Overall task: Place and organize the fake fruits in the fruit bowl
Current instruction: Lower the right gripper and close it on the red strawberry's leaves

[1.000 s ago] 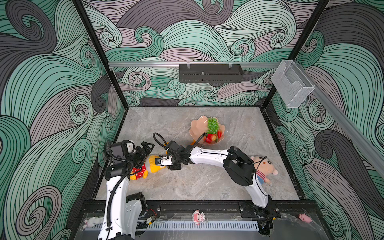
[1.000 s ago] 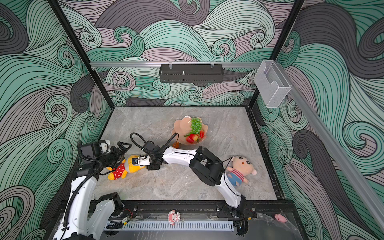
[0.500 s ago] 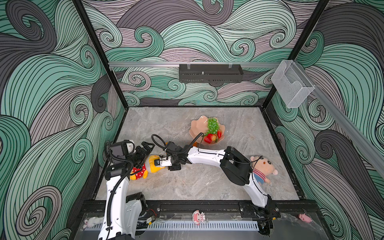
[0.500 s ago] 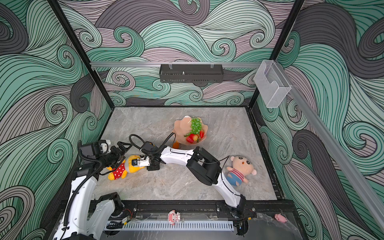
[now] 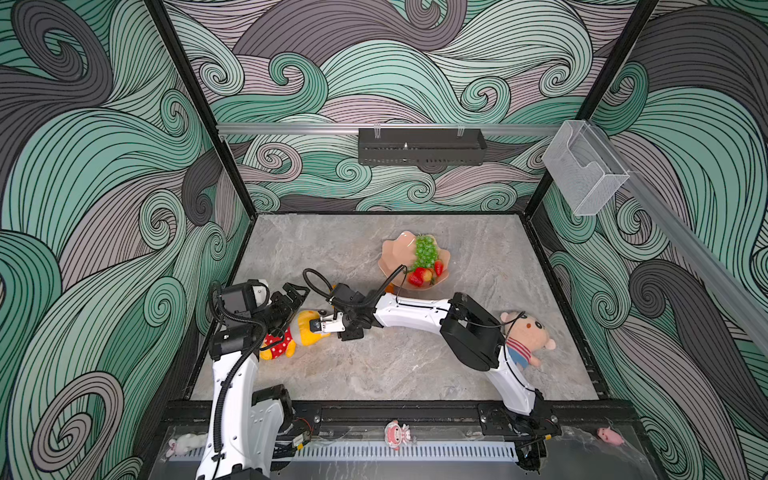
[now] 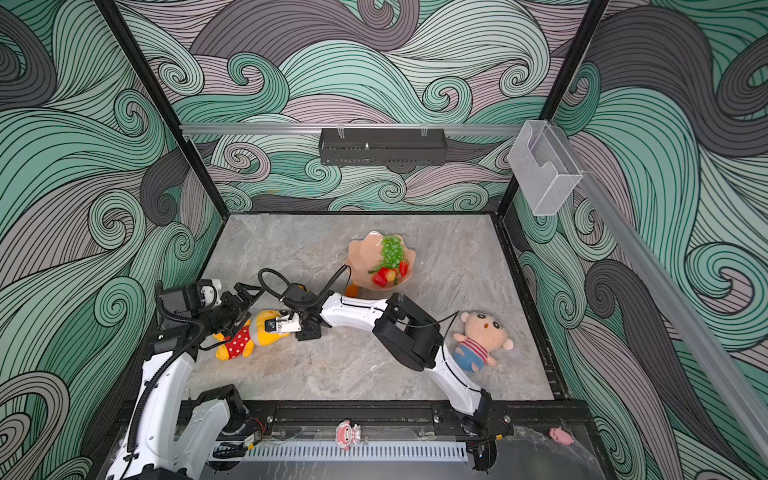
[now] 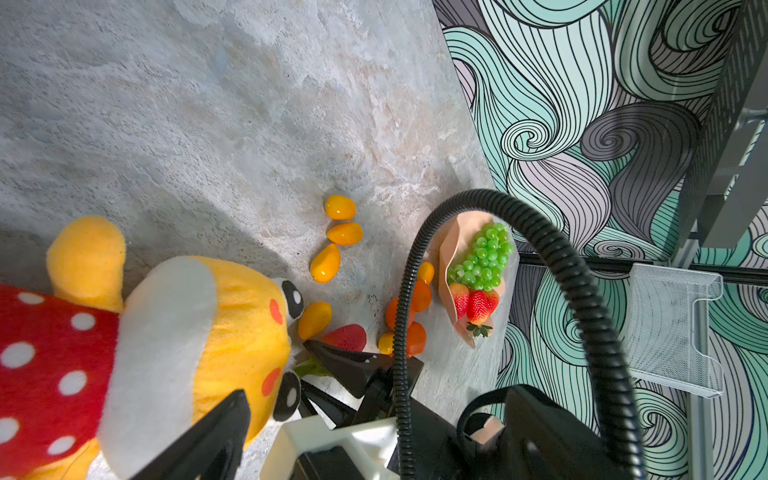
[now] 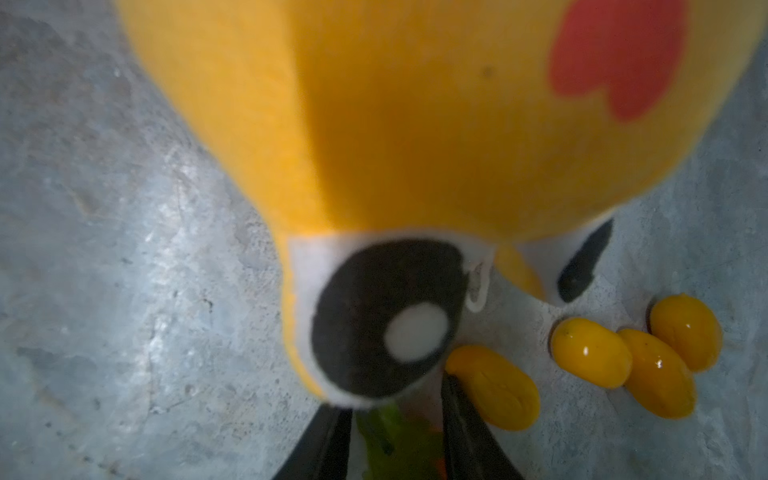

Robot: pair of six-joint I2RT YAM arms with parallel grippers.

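Fruit bowl [image 5: 395, 253] sits mid-bench toward the back wall, with the grape bunch [image 5: 426, 251] and a few strawberries [image 5: 419, 276] inside. Other fruit lies loose on the bench [image 5: 374, 361]. Tangerines [image 7: 419, 297] are just beside the bowl, and three kumquats [image 7: 343, 233] lie in a row. A lone kumquat [image 7: 314, 320] is right at the yellow plush [image 7: 208, 324] face, and a loose strawberry [image 7: 347, 336] is next to it. Right gripper [image 7: 305, 365] reaches across to the plush head. Its fingers [image 8: 461, 428] are partly apart with the loose strawberry's green top between them; can't tell if they pinch it. Left gripper [image 5: 296, 293] hovers near the plush, fingers apart, nothing in them. Plush doll [image 5: 523, 336] lies on the right of the bench, beside the right arm.
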